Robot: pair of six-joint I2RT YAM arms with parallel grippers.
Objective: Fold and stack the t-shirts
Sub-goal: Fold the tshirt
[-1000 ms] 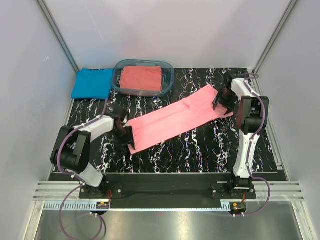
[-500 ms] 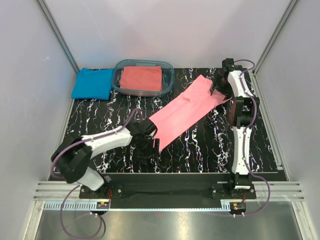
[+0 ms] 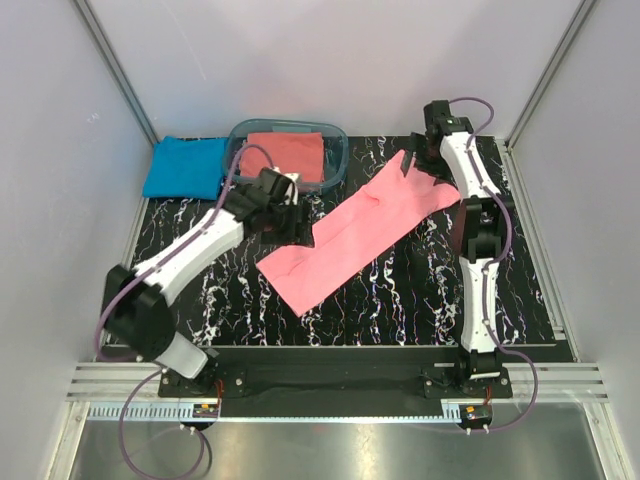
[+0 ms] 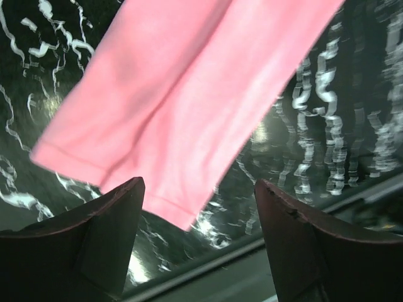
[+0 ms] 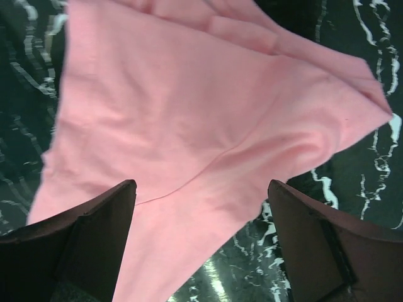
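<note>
A light pink t-shirt [image 3: 360,225] lies as a long folded strip running diagonally across the black marbled table [image 3: 420,300]. My left gripper [image 3: 293,215] hovers open beside the strip's left edge, above the cloth's hem [image 4: 182,107], with nothing between its fingers [image 4: 119,214]. My right gripper [image 3: 413,160] hangs open over the strip's far end [image 5: 189,94], its fingers [image 5: 302,226] wide apart and empty. A folded bright blue t-shirt [image 3: 185,166] rests at the back left. A folded coral-red t-shirt [image 3: 284,156] lies inside the tub.
The clear bluish plastic tub [image 3: 341,152] stands at the back, just behind my left gripper. White walls and metal frame posts close in the table on three sides. A metal rail [image 4: 208,267] runs along the table's edge in the left wrist view.
Both grippers opened wider and let go of the pink shirt's ends. The left arm swung from the near left up toward the tub. The right arm moved toward the far edge.
</note>
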